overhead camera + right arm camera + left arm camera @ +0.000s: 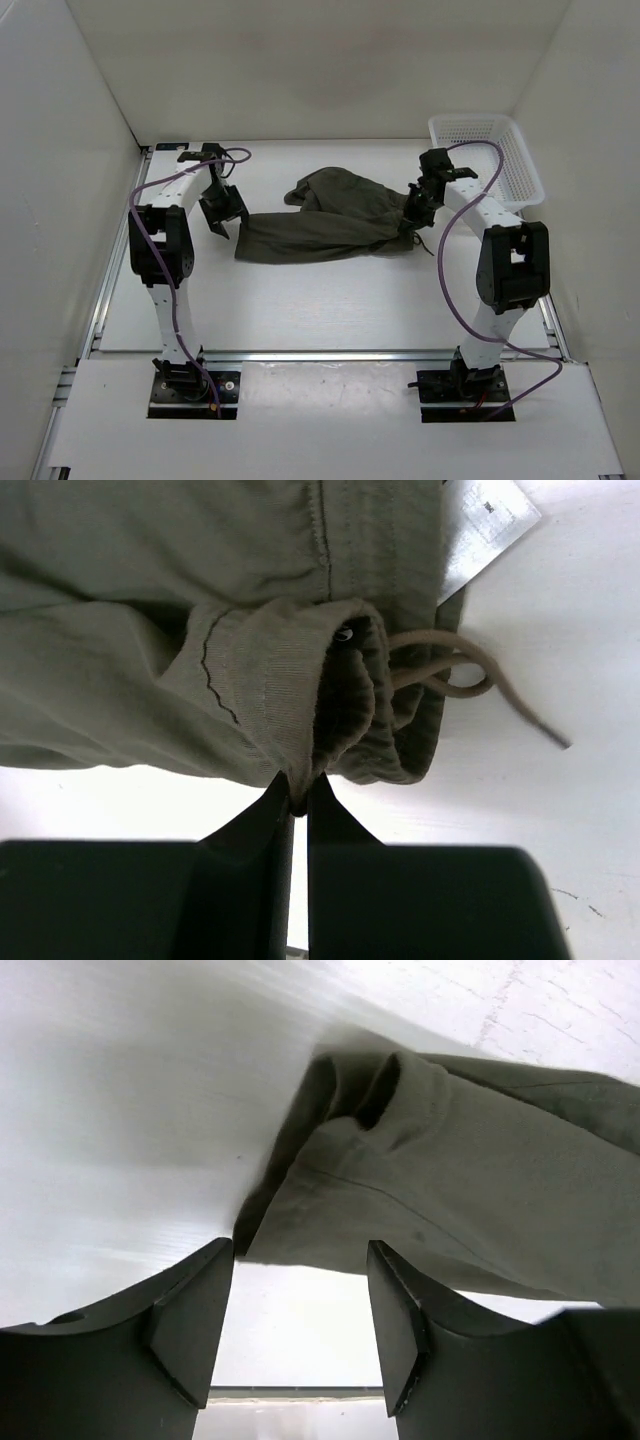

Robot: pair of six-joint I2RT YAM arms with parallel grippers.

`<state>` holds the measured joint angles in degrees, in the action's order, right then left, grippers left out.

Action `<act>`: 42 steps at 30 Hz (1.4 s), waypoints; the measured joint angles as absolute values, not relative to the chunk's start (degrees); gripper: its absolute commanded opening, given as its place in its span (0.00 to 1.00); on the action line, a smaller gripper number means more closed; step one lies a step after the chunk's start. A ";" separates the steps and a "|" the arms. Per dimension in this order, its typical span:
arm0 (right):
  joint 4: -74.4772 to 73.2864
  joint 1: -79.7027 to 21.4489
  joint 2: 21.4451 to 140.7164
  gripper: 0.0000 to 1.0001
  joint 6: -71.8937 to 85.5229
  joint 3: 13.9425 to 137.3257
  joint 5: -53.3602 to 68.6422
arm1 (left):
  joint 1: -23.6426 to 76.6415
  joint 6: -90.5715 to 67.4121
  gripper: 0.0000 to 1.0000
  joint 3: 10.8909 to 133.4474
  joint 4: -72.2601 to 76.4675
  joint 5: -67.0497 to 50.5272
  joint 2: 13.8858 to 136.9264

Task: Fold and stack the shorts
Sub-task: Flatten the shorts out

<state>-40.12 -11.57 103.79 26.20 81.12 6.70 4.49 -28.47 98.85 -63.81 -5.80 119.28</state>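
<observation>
Near edge: both arm bases are bolted at the front of the white desk (320, 310).

Left jaws are spread wide and hold nothing. The fingers (190, 1310) hang low over the desk at the left end of the shorts (330, 228). The leg's hem (330, 1090) lies just beyond the tips; I cannot tell whether they touch.

Right jaws are pressed tight together on a pinch of the gathered waistband (300, 680), with cloth nipped between the fingers (265, 825).

The shorts lie mid-desk, between the two arms. They are dark olive, with the waistband at the right end. One leg is drawn out long toward the left arm; the other is bunched in a heap on the far side.

The drawstring (455, 670) lies looped on the desk beside the waistband. A white label (490, 525) shows at the band's edge.

Far right corner: a white mesh basket (520, 170) sits behind the right arm, apart from the shorts.
</observation>
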 measured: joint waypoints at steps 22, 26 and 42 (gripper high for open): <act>-40.42 -11.33 104.62 0.00 25.02 82.61 6.17 | 6.31 -29.12 0.41 99.53 -63.09 -4.03 124.44; -40.42 -11.31 104.62 0.00 25.02 82.61 6.17 | 6.66 -29.17 0.32 100.47 -62.89 -3.64 127.13; -40.36 -11.33 104.25 0.00 25.02 82.59 6.59 | 7.03 -30.44 0.10 101.89 -63.57 0.32 125.58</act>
<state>-40.36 -11.33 104.25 25.02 82.59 6.59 7.03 -30.44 101.89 -63.57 0.32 125.58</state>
